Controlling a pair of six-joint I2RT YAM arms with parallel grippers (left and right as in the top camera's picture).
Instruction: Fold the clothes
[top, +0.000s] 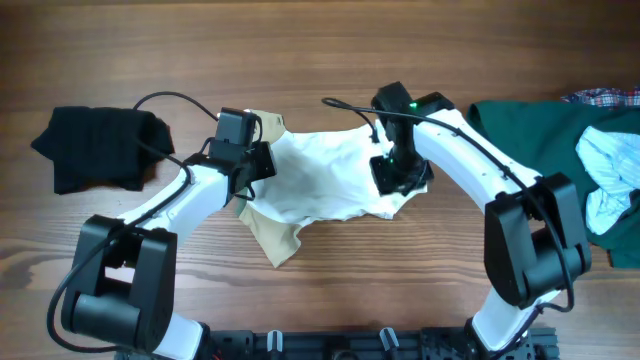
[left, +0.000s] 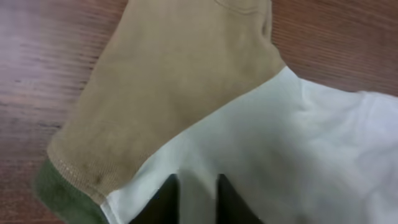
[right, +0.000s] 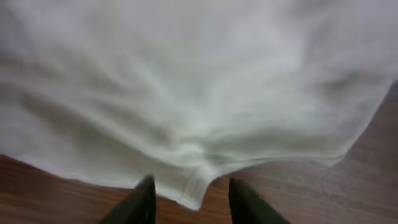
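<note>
A small cream-white cotton garment with tan sleeves (top: 330, 175) lies spread in the middle of the brown wooden table (top: 320, 50), between the two arms. One tan sleeve (left: 168, 93), next to an olive-green collar (left: 59, 193), runs out from its left side and lies flat on the wood.

The left hand (top: 252, 165) is low at that left edge, close to the seam where tan meets white. In the left wrist view its dark fingers (left: 166, 200) stand slightly apart with a strip of white cloth between them; whether they press that cloth cannot be told. The right hand (top: 398, 180) is at the opposite side. In its wrist view its fingers (right: 144, 200) are spread, with the white hem lying loose between them and bare wood showing below, so it holds nothing.

Having one hand at each side seems meant to keep the body of the garment flat and square for a fold. The cloth shows soft ripples, and no fold looks made yet.

A folded black knit garment (top: 100, 148) lies well apart to the left. A dark green garment (top: 530, 140), a pale blue striped piece (top: 612, 175) and a bit of plaid fabric (top: 605, 97) are heaped at the right, probably waiting their turn.
</note>
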